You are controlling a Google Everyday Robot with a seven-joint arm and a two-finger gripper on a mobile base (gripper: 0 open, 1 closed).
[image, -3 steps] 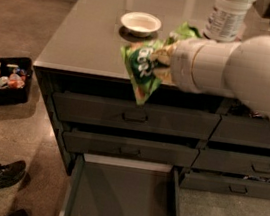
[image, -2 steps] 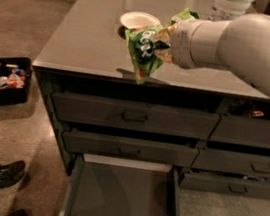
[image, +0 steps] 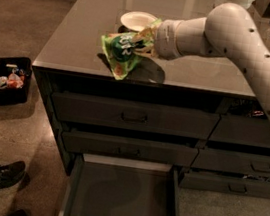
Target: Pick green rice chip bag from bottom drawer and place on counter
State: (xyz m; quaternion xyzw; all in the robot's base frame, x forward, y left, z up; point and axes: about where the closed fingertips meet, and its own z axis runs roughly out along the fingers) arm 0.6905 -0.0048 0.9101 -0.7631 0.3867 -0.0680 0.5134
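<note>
Gripper (image: 144, 40) clamped on green rice chip bag (image: 119, 53), both over counter (image: 74, 40) near its front edge. White bowl (image: 137, 19) farther back on counter. Bottom drawer (image: 175, 202) stands open below counter.

Counter (image: 68, 44) bears a bowl (image: 137, 20); tool (image: 142, 39) with green bag (image: 120, 53) above it.

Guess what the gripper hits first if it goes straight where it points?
The gripper, above the counter holding the green rice chip bag, would likely meet bare counter beyond it; depth unclear.
</note>
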